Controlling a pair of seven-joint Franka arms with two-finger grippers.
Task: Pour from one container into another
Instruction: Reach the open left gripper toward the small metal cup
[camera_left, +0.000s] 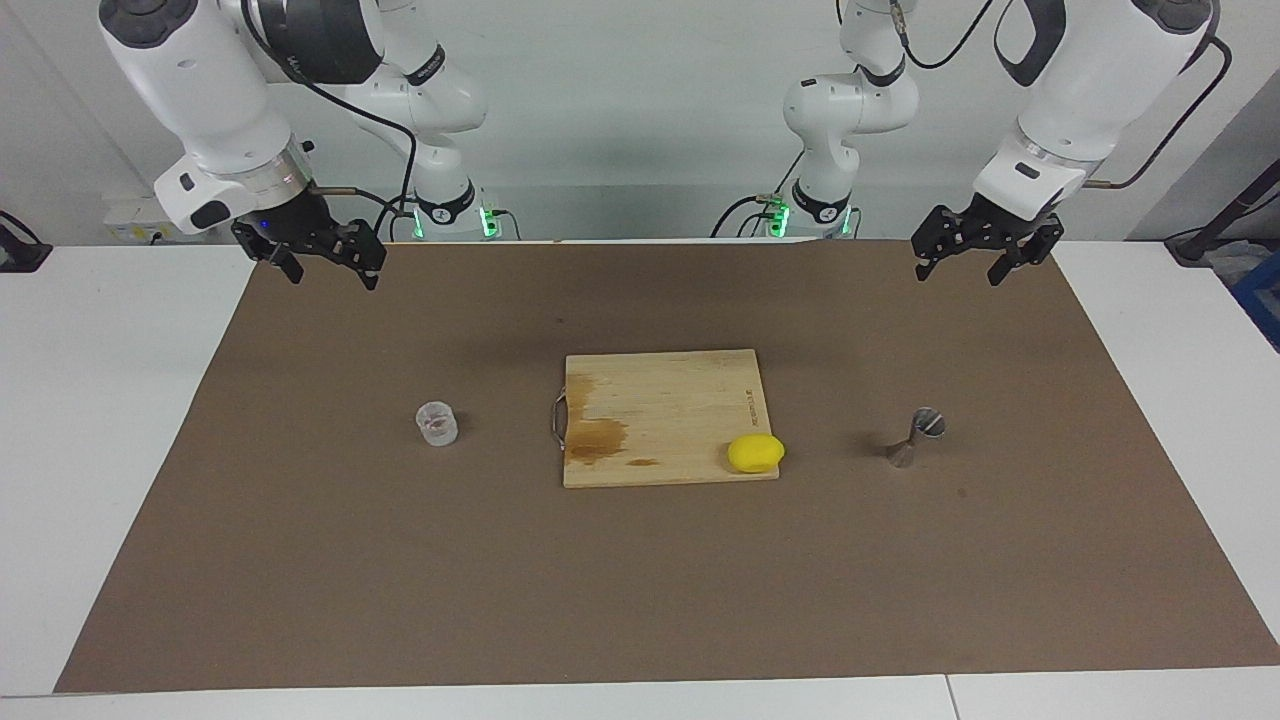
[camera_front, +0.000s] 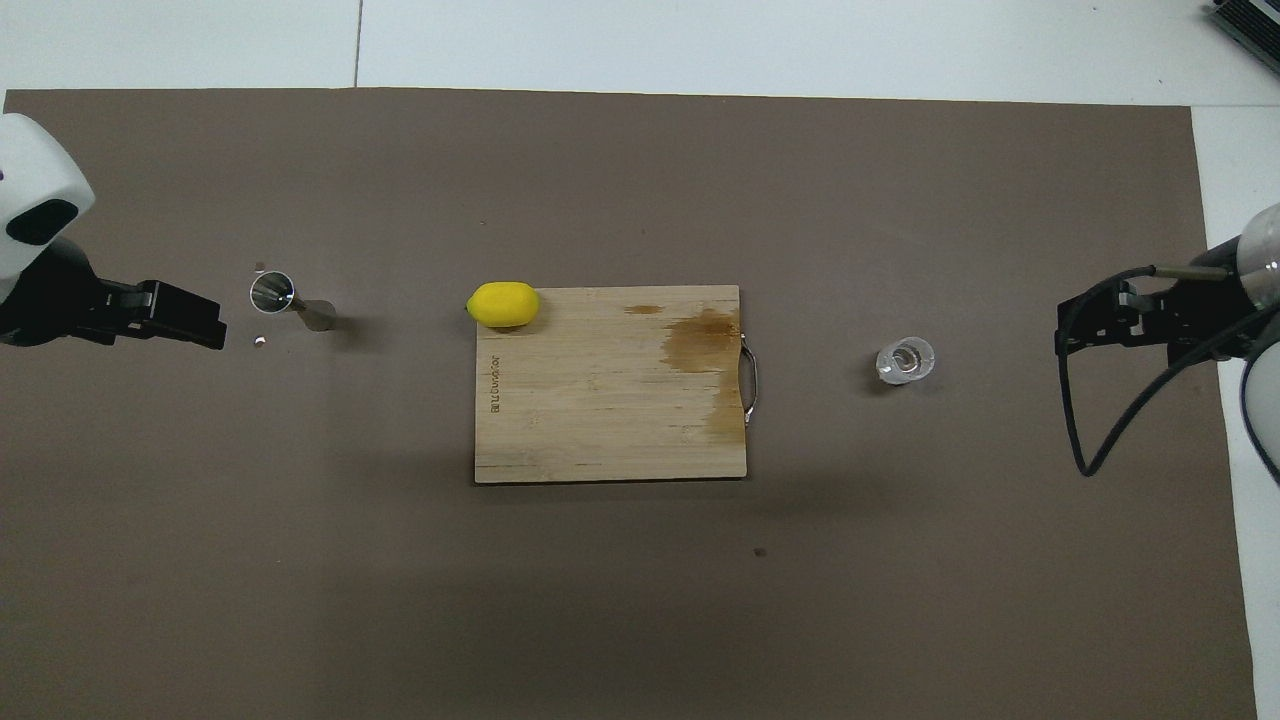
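A: Facing view, item by item?
B: The clear cup (camera_left: 437, 423) is standing upright on the brown mat (camera_left: 300, 560) covering the table (camera_left: 90, 400), at nine o'clock from the cutting board (camera_left: 660, 400). The steel jigger (camera_left: 916, 438) is standing at three o'clock from the board. A lemon (camera_left: 755, 453) is lying on the board's corner nearest the jigger. The right gripper (camera_left: 325, 264) is hanging in the air at eleven o'clock from the cup, fingers spread wide, holding nothing. The left gripper (camera_left: 975, 258) is hanging at one o'clock from the jigger, fingers likewise spread and empty.
A: Overhead view?
B: The cup (camera_front: 905, 361) is sitting at three o'clock from the board (camera_front: 600, 400), the jigger (camera_front: 290, 301) at nine o'clock, and the lemon (camera_front: 504, 304) is overlapping the board's corner. The left gripper (camera_front: 190, 318) is showing just beside the jigger; the right gripper (camera_front: 1085, 330) is showing near the cup.
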